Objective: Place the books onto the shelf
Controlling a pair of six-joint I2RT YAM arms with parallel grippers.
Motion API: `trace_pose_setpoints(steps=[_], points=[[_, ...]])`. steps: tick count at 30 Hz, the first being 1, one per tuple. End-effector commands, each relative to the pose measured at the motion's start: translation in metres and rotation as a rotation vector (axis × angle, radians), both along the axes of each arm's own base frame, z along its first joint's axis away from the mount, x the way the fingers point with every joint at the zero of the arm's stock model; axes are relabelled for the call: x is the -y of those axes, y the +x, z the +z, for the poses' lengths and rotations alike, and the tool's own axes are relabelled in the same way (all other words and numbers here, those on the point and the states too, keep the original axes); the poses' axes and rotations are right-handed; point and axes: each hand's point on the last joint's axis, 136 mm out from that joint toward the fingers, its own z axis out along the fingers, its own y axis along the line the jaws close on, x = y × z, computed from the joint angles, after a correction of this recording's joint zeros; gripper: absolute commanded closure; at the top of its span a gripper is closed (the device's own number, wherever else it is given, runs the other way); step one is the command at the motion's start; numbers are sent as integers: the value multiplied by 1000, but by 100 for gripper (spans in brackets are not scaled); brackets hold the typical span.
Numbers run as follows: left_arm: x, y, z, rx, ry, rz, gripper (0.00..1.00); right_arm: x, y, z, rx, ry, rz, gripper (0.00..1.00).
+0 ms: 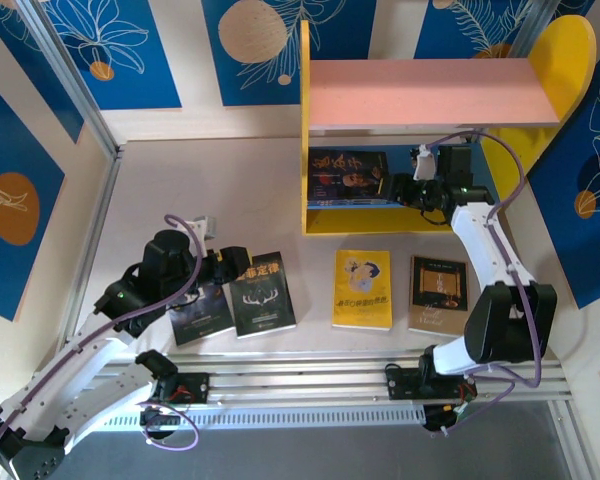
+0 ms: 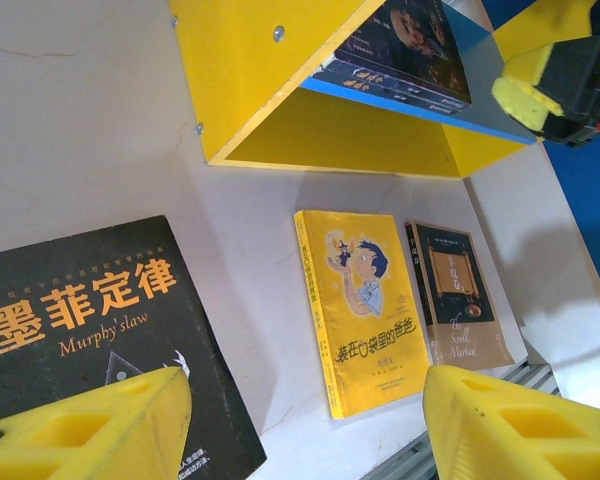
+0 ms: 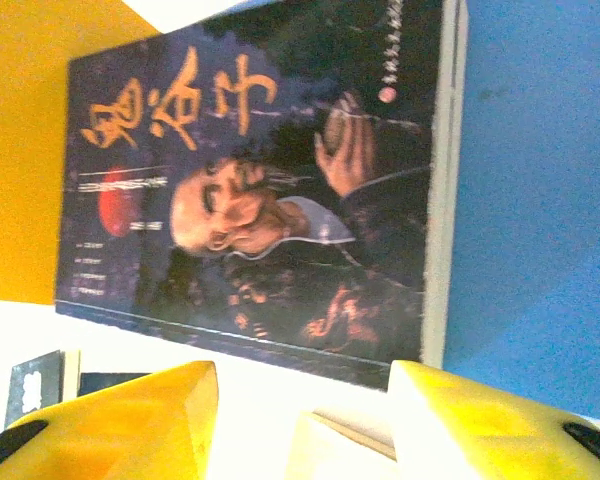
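Overhead view from behind; close wrist views, all sharing the shelf (image 1: 430, 95)

Four dark books (image 1: 263, 293), one yellow book (image 1: 362, 288), one brown book (image 1: 438, 295); one shelf (image 1: 430, 95); two arms (image 1: 485, 250)

You see a pale table (image 1: 260, 180) under the left claw (image 1: 225, 265); to its left and beyond it stand cream walls (image 1: 185, 60) with blue leaf-print panels (image 1: 140, 70).
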Motion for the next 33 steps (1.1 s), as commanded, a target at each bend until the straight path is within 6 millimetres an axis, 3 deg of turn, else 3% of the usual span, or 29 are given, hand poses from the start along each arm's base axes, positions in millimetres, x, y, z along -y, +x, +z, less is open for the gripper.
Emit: trace_pose_setpoints(steps=[1, 12, 19, 33], points=[[1, 1, -1, 16, 1, 1, 37, -10, -16, 6, 7, -8, 22, 51], [5, 6, -7, 2, 5, -2, 37, -89, -46, -9, 15, -5, 161, 51], [5, 6, -9, -2, 2, 1, 37, -131, -49, -23, 18, 7, 192, 51], [1, 3, -4, 10, 4, 4, 36, -165, -28, -34, 15, 12, 228, 51]])
